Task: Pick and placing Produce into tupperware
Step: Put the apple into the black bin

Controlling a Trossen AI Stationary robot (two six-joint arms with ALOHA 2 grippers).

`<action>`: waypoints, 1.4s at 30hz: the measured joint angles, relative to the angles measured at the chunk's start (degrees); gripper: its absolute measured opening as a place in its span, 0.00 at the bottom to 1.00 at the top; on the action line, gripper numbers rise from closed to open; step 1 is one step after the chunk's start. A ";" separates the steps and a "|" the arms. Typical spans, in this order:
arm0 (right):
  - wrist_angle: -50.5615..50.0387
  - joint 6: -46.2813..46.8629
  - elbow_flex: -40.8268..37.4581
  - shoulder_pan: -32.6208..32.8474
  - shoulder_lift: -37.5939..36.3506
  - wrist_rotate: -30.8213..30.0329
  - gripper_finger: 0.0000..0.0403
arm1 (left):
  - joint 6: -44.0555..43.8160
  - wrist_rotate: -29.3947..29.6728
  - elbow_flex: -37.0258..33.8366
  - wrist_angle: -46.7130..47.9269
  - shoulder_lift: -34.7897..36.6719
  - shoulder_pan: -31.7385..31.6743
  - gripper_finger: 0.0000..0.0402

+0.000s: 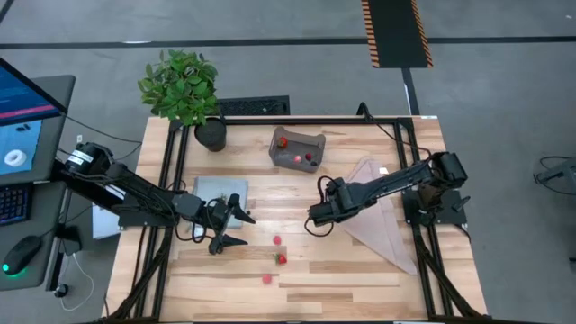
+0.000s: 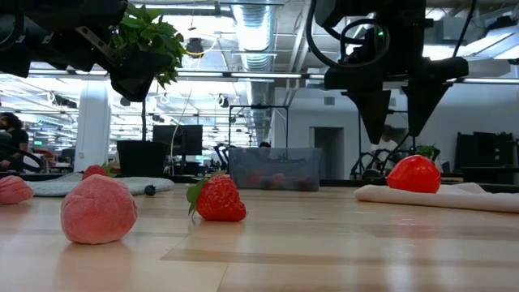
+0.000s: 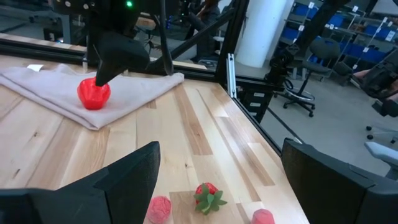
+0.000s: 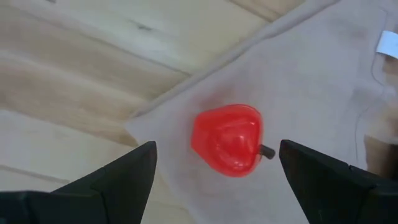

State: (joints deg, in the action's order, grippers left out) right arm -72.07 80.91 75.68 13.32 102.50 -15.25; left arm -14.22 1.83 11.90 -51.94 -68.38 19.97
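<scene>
Right gripper [image 4: 214,177], spread wide, hovers over bright red fruit [image 4: 227,139], hiding it from above.

Looking straight down, the left gripper [image 1: 236,228] sits spread open just off the blue-grey mat [image 1: 219,189] near three little berries [image 1: 277,258], the right gripper [image 1: 314,219] is at the edge of a beige cloth [image 1: 382,211], and the tupperware [image 1: 297,148] with some red pieces inside sits by the potted plant [image 1: 184,88].
</scene>
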 joint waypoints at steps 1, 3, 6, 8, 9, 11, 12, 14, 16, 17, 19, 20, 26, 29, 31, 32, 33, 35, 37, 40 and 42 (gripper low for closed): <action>-0.29 0.42 0.00 -0.03 0.00 0.06 0.90 | 0.00 0.00 0.00 0.00 0.00 0.00 0.80; -0.85 0.64 0.00 -0.01 0.00 0.08 0.90 | 0.00 0.00 0.00 0.00 0.02 0.00 0.80; -0.71 0.67 -0.06 0.03 0.00 0.16 0.90 | 0.00 0.02 0.00 0.00 0.00 0.00 0.80; 0.24 0.69 -0.97 0.03 -0.02 0.20 0.90 | 0.00 0.03 0.00 0.00 0.01 0.00 0.80; 0.80 0.69 -1.61 0.03 -0.02 0.24 0.90 | -0.01 0.03 0.00 0.00 0.00 0.00 0.80; 1.57 0.76 -2.60 0.03 -0.02 1.02 0.90 | -0.02 0.04 0.00 0.00 0.00 0.00 0.80; 1.96 0.76 -3.04 0.03 -0.02 1.54 0.90 | -0.02 0.07 0.00 0.00 0.00 0.00 0.80; 3.06 0.74 -4.05 0.03 -0.02 1.64 0.90 | -0.02 0.07 0.00 0.00 0.01 0.00 0.80; 4.32 0.96 -4.98 0.03 -0.02 1.46 0.90 | -0.02 0.07 0.00 -0.02 0.00 0.00 0.80; 4.37 1.46 -5.46 0.03 -0.02 1.47 0.90 | -0.02 0.07 0.00 0.00 0.01 0.00 0.80; 4.39 1.59 -6.53 0.03 -0.02 1.63 0.90 | -0.04 0.07 0.00 0.00 0.00 0.00 0.80; 4.83 1.48 -7.06 0.03 -0.02 1.82 0.90 | -0.04 0.07 0.00 0.00 0.00 0.00 0.80; 9.66 1.35 -9.93 0.03 -0.02 1.89 0.90 | -0.07 0.07 0.00 0.00 0.00 0.00 0.80; 11.01 1.33 -11.17 -0.04 -0.02 2.33 0.90 | -0.09 0.07 0.00 0.00 0.00 0.00 0.80; 11.39 1.48 -11.52 -0.04 -0.02 2.38 0.90 | -0.09 0.09 0.00 0.00 0.00 0.00 0.80; 11.39 1.57 -11.54 -0.04 -0.02 2.37 0.90 | -0.09 0.09 0.00 0.00 0.00 0.00 0.80; 11.41 1.57 -11.56 -0.08 -0.02 2.35 0.90 | -0.11 0.09 0.00 0.00 0.02 0.00 0.80; 11.69 1.51 -11.54 -0.42 -0.02 2.37 0.90 | -0.11 0.09 0.00 0.00 0.01 0.00 0.80; 12.32 0.78 -11.56 -0.96 -0.02 2.33 0.90 | -0.11 0.09 0.00 0.00 0.01 0.02 0.80; 14.06 -1.15 -11.56 -2.14 -0.02 2.21 0.90 | -0.11 0.09 0.00 0.00 0.01 0.01 0.80; 14.81 -2.47 -11.56 -3.00 -0.02 1.93 0.90 | -0.13 0.07 0.00 0.02 0.00 0.00 0.80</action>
State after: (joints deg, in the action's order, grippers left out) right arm -57.26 78.44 64.12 10.32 102.48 -13.33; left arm -14.35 1.90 11.90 -51.92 -68.37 19.97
